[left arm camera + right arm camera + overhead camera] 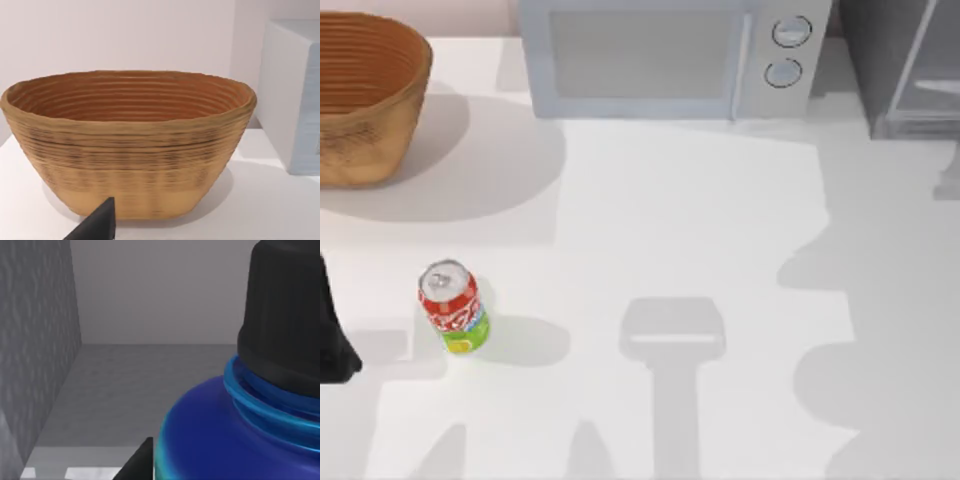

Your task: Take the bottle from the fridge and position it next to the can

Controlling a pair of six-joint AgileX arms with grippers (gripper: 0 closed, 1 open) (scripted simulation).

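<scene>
The red can (453, 307) with a silver top stands upright on the white table at the left. At the back right corner is the grey fridge (872, 62) with its pale door frame. The right wrist view looks into the fridge's grey interior (125, 385). There the bottle (215, 440), with its blue shoulder and black cap (285, 315), stands very close to the camera. A dark part of my right gripper (136, 462) sits right beside the bottle's shoulder. My left gripper (332, 335) is parked at the table's left edge, just left of the can.
A woven brown basket (360, 100) stands at the back left and faces the left wrist camera, basket (130, 145). A light-grey microwave (670, 55) with two round knobs is at the back middle. Arm shadows fall across the open white table.
</scene>
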